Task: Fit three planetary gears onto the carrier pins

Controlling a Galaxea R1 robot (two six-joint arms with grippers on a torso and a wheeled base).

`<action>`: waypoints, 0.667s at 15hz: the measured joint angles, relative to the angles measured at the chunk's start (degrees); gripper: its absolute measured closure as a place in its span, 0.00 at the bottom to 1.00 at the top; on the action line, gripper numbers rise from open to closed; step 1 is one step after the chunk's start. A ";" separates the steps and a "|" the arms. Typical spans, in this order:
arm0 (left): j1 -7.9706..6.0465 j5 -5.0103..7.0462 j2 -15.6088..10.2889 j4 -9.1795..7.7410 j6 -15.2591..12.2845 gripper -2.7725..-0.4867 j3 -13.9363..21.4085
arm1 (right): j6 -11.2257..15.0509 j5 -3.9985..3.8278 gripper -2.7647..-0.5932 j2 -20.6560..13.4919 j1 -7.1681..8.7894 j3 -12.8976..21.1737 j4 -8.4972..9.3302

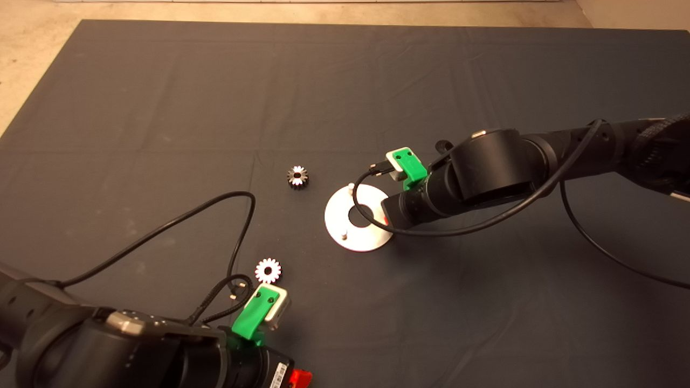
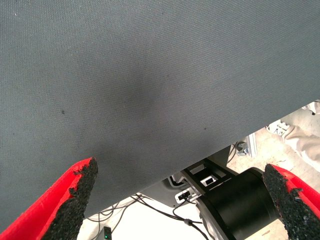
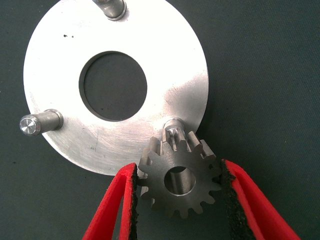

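The right gripper (image 3: 179, 200) sits over the lower right edge of the carrier disc (image 1: 372, 237), just right of the head view's centre, with its red fingers (image 3: 112, 210) closed on the toothed rim of one planetary gear (image 3: 179, 181). In the right wrist view the gear hangs partly in front of the nearest carrier pin (image 3: 174, 131), whose base shows just past the teeth, so the bore and the pin do not look lined up yet. The other two carrier pins (image 3: 31, 124) stand bare on the disc (one is cut off by the frame's upper edge).

Two more planetary gears lie loose on the mat (image 1: 161, 97): a dark one (image 1: 297, 177) left of the disc, and a bright one (image 1: 268, 270) lower left of centre, near the left gripper (image 2: 180, 200), which waits at the head view's lower left edge, spread wide and empty.

To do this step well, I judge the gear must be shifted until its bore centres over the pin, kept level, then lowered gently. Any tilt will likely jam the bore, and pushing may slide the unclamped disc.
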 joint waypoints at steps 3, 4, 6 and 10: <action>0.00 0.00 0.00 0.00 0.00 0.18 0.00 | -0.17 0.00 0.85 0.04 0.00 -0.22 0.00; 0.00 0.00 0.00 0.00 0.00 0.18 0.00 | -0.17 0.00 0.85 0.04 0.00 -0.35 0.00; 0.00 0.00 0.00 0.00 0.00 0.18 0.00 | -0.17 0.00 0.85 0.08 0.00 -0.46 -0.02; 0.00 0.00 0.00 0.00 0.00 0.18 0.00 | -0.17 0.01 0.85 0.21 0.02 -0.66 -0.02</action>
